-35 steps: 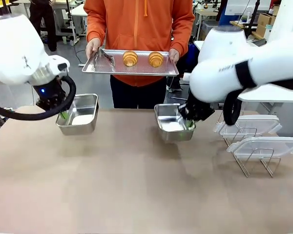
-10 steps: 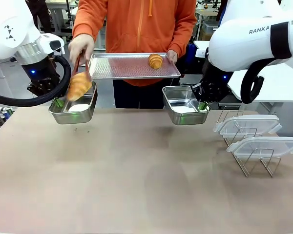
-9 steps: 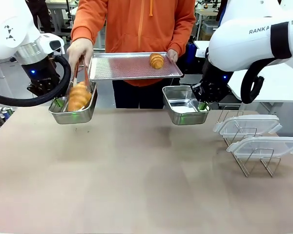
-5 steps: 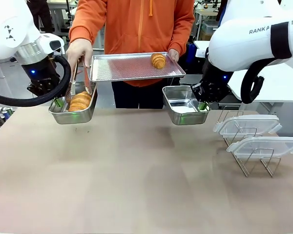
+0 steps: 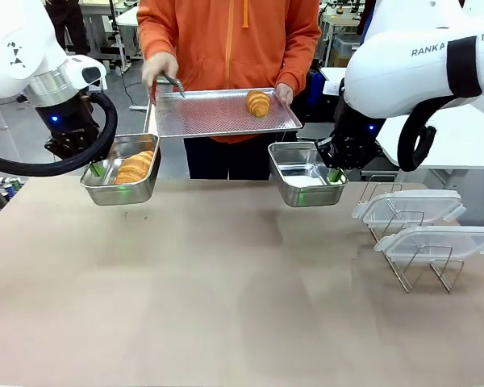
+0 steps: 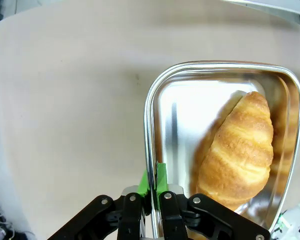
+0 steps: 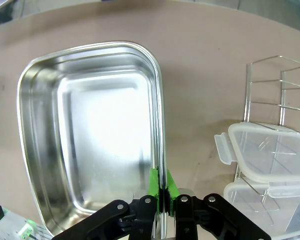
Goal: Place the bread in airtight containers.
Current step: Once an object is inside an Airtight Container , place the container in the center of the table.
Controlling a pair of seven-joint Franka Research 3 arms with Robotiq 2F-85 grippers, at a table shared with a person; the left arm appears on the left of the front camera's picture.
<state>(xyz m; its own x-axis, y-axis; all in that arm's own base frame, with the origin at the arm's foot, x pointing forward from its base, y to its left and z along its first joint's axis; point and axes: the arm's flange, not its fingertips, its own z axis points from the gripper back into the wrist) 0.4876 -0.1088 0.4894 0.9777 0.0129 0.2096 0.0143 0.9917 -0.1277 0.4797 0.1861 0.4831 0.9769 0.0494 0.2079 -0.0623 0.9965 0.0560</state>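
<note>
My left gripper (image 5: 97, 169) (image 6: 153, 181) is shut on the rim of a steel container (image 5: 106, 190) (image 6: 151, 110), held above the table. One golden croissant (image 5: 136, 167) (image 6: 238, 145) lies inside it. On the right, my right gripper (image 5: 332, 174) (image 7: 161, 186) is shut on the rim of a second steel container (image 5: 294, 193) (image 7: 35, 150), which holds nothing and is also lifted off the table. A person in orange holds a large flat tray (image 5: 210, 113) with the other croissant (image 5: 258, 102) on it, and tongs (image 5: 160, 87) in one hand at the tray's left end.
Two clear plastic lids (image 5: 410, 207) (image 7: 270, 152) lean in a wire rack (image 5: 423, 274) (image 7: 270, 90) on the table's right side. The brown table (image 5: 226, 290) lies below both containers.
The person set one croissant into the left container with the tongs, then drew the hand and tongs back up to the tray. Both arms lifted their containers higher.
</note>
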